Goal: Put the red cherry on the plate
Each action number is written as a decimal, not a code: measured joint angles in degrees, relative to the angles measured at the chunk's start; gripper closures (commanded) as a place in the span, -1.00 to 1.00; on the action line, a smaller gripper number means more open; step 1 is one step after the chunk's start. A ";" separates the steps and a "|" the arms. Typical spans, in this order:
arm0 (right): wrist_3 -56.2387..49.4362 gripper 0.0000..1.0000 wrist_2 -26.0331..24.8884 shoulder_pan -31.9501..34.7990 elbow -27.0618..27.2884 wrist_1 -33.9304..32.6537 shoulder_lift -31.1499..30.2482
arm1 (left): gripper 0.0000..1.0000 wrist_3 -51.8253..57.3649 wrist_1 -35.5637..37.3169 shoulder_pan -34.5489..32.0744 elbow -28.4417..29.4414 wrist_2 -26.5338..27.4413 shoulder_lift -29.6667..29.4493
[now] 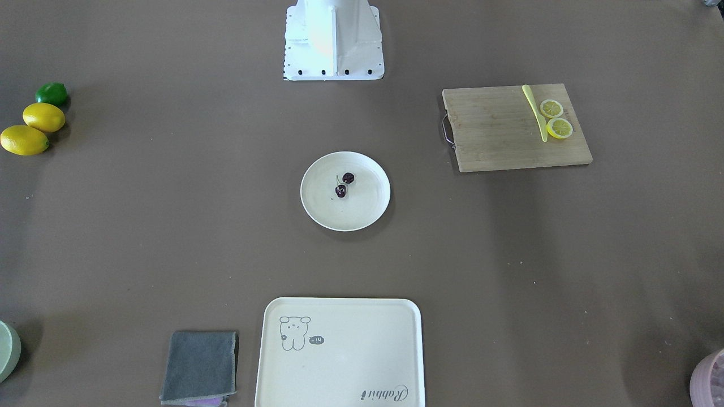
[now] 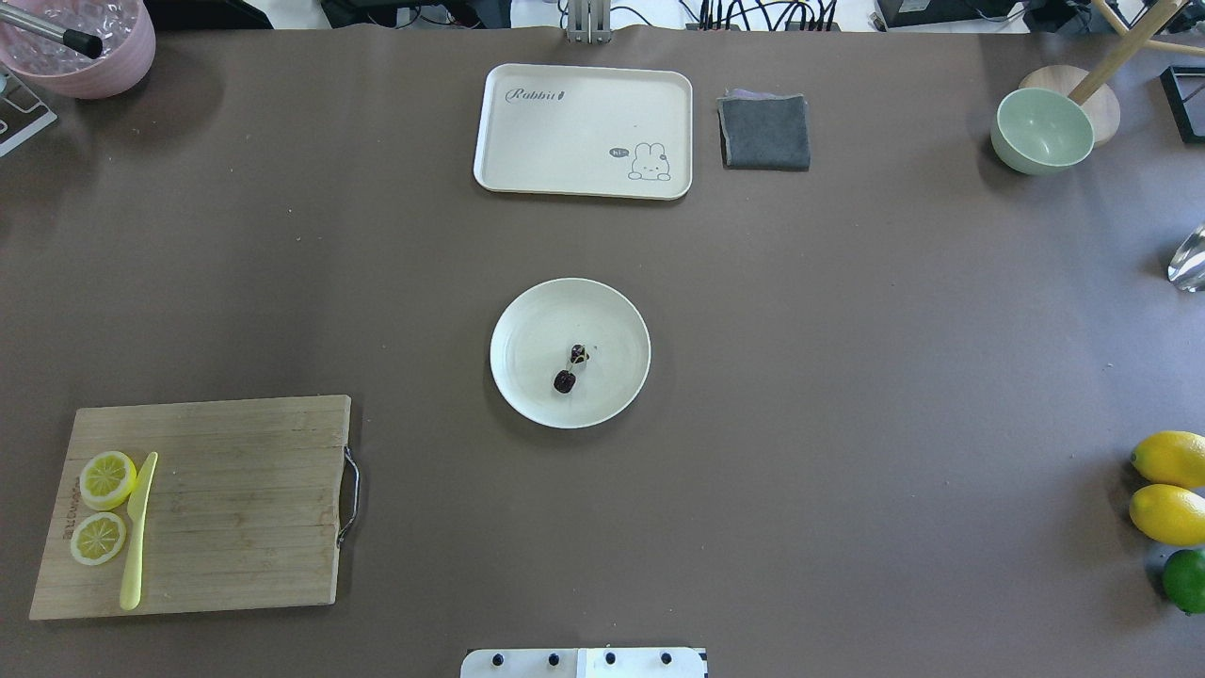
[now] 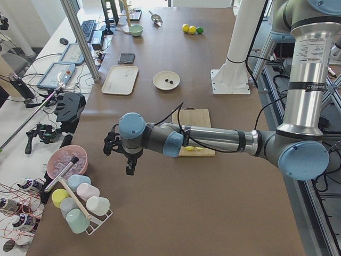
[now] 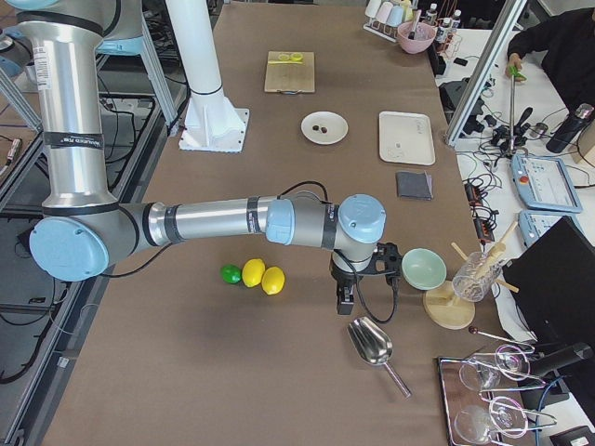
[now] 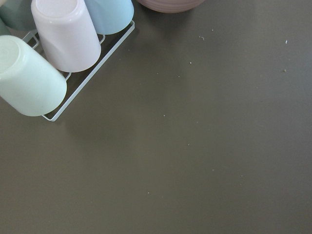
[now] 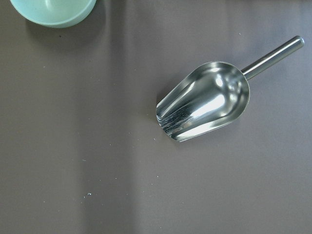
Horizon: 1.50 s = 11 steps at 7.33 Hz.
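left gripper (image 3: pixel 129 166): shows only in the side view, pointing down over the table (image 2: pixel 847 377) end near the cup rack (image 5: pixel 85 80). Can't tell how far it's open, but it holds nothing.
right gripper (image 4: pixel 345 302): side view only too, pointing down over the opposite end, near the green bowl (image 4: pixel 423 268) and metal scoop (image 6: pixel 204 100). Opening: can't tell.
red cherry (image 1: pixel 344 185): lying on the plate (image 1: pixel 362 217) near its middle. Two dark fruits joined by thin green stems.
plate: table centre, well apart from both grippers.
edges: cutting board (image 2: pixel 235 499) is near the robot-side edge on the robot's left, with lemon slices (image 2: pixel 106 478) and a yellow knife (image 2: pixel 136 532) on it. Lemons (image 2: pixel 1170 459) and lime (image 2: pixel 1186 579) are at the right edge. Tray (image 2: pixel 584 184) and grey cloth (image 2: pixel 764 132) are along the far edge.
room: wide brown surface between the plate and the board, tray and lemons.
writing: "Rabbit" on the tray, "hi~" in the bubble beside its drawing. Lettering on the board's end is too small to read.
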 measured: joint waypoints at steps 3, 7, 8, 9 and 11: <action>0.45 -0.99 0.25 -0.02 0.12 0.06 0.04 | -0.96 0.07 0.17 -1.39 -0.77 0.18 2.25; 0.49 -0.99 1.40 -0.02 0.20 0.16 -0.22 | -0.96 0.05 0.24 -1.60 -0.78 0.17 2.41; 0.39 -0.99 1.36 -0.02 -0.01 0.18 -0.36 | -0.96 0.00 0.24 -1.60 -0.74 0.17 2.33; 0.18 -0.99 1.25 -0.02 -0.33 0.22 -0.57 | -0.96 -0.07 0.25 -1.60 -0.72 0.17 2.23; -0.01 -0.99 1.15 -0.02 -0.59 0.25 -0.94 | -0.96 -0.20 0.27 -1.60 -0.55 0.23 1.92</action>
